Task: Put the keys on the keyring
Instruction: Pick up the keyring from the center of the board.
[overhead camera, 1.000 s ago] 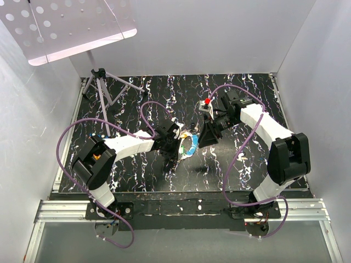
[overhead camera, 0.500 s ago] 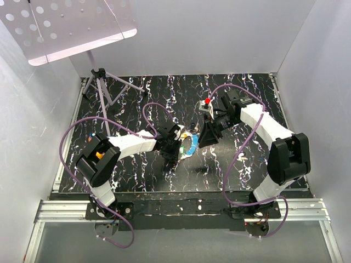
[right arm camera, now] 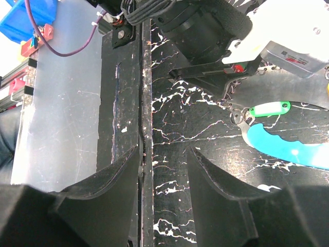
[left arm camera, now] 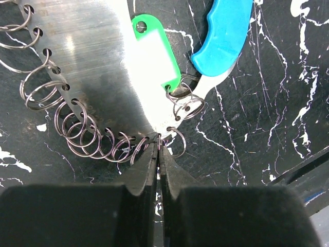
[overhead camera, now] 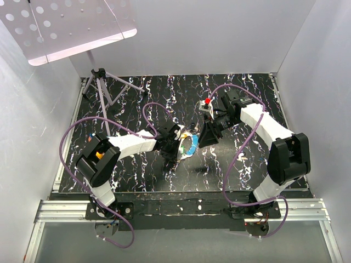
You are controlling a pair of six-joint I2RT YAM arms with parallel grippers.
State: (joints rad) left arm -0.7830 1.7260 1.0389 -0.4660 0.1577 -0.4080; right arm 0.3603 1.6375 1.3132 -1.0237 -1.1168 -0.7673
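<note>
- The keyring, a thin wire loop, hangs at the edge of a metal plate, just right of the tips of the left gripper. A row of spare rings runs through holes along the plate's edge to the left of those tips.
- The left gripper's 2 fingers are pressed together, with their tips touching the plate's edge at a hole. Whether a ring's wire is caught between them cannot be told.
- The keys lie beyond the tips. A green tag with a white label rests partly over the plate, and a long blue piece lies to its right on the black speckled table. Their lower ends meet at 2 small rings, just above the keyring.
- From above, this cluster sits between the 2 arms. The left gripper touches its left side and the right gripper is just beside it on the right.
- The right gripper's fingers are about half open with nothing between them. They hang well above the table, just beside the green tag and blue piece at the right of that view.
- The blue piece is cut off at the top of the left wrist view and at the right edge of the right wrist view. The plate runs out of frame too. From above, the rings are too small to make out.
</note>
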